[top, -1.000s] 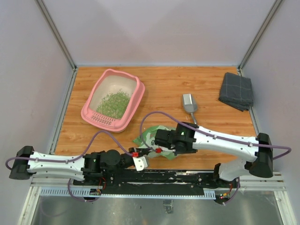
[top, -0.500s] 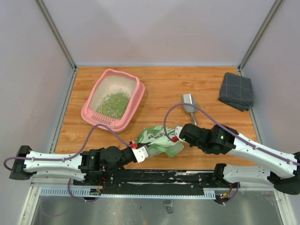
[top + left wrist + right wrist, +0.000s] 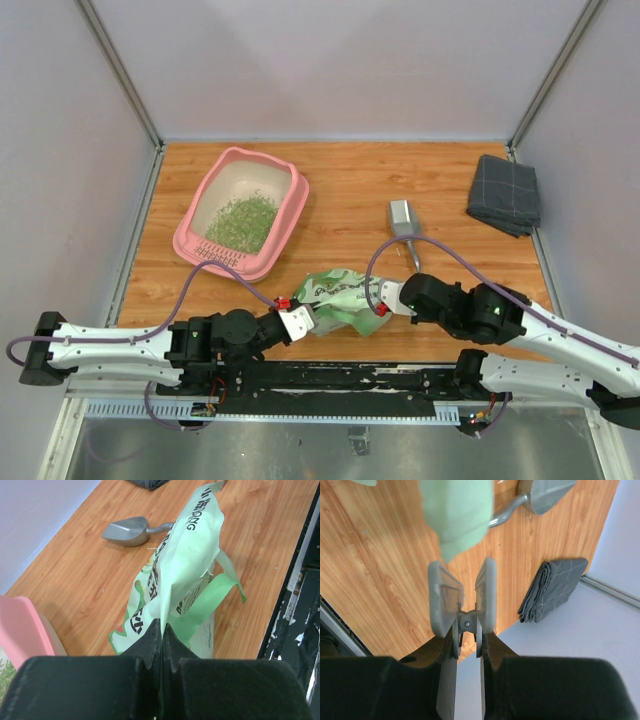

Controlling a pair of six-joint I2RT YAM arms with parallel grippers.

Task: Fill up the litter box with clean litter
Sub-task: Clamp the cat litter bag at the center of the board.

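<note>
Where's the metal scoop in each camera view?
Top external: metal scoop right of centre, beyond the green bag.
Left wrist: scoop upper left, left of the bag.
Right wrist: scoop at the top edge, right of the bag.
Shared landmark: the green bag.

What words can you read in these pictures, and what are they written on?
"ONG": big dark letters at the end of a longer word on the green bag. The letters before them are creased and unclear.
Small print lower on the green bag: too small to read.
No writing shows on the scoop, the cloth or the litter box.
</note>
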